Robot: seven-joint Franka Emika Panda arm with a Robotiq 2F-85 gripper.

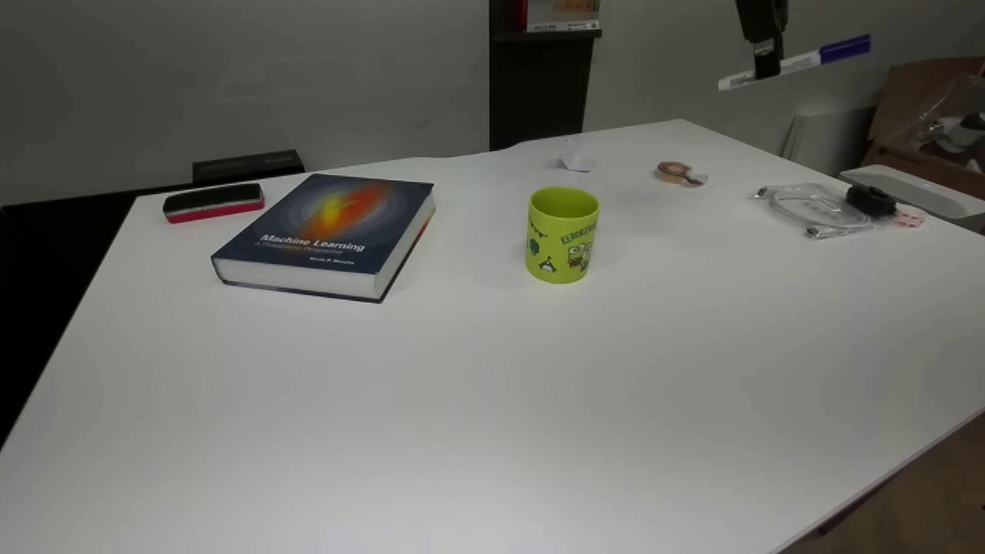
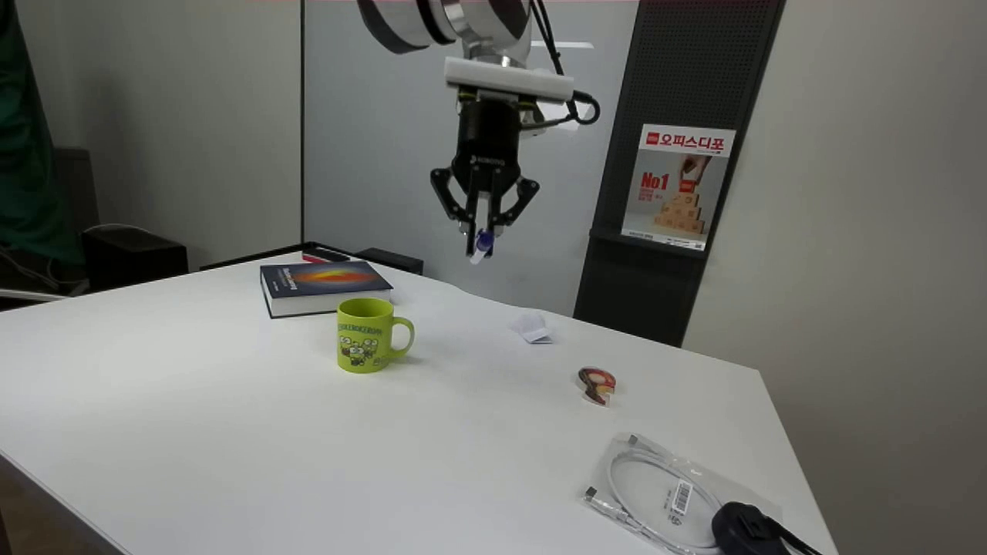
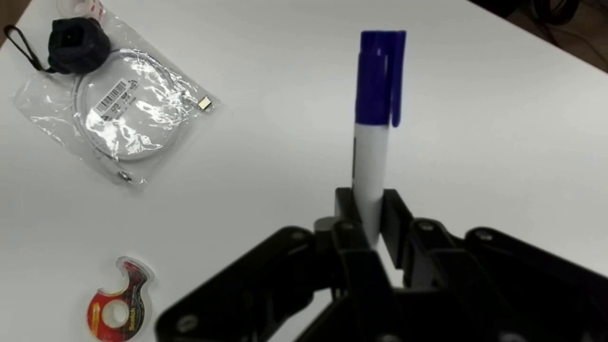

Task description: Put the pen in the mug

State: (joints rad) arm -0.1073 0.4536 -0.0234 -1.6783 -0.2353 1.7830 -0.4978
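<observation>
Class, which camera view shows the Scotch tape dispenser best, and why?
The wrist view: it looks down on the Scotch tape dispenser, close enough to read "Scotch". Both exterior views show it at a slant, too small to read.

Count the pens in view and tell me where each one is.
1: the blue-capped pen, held in the pincer above the table. Another could be hidden inside the mug, whose inner floor is out of sight.

the pen (image 3: 371,142) looks smooth plastic, the mug (image 1: 560,242) smooth, the bag (image 3: 147,116) glossy plastic.
</observation>
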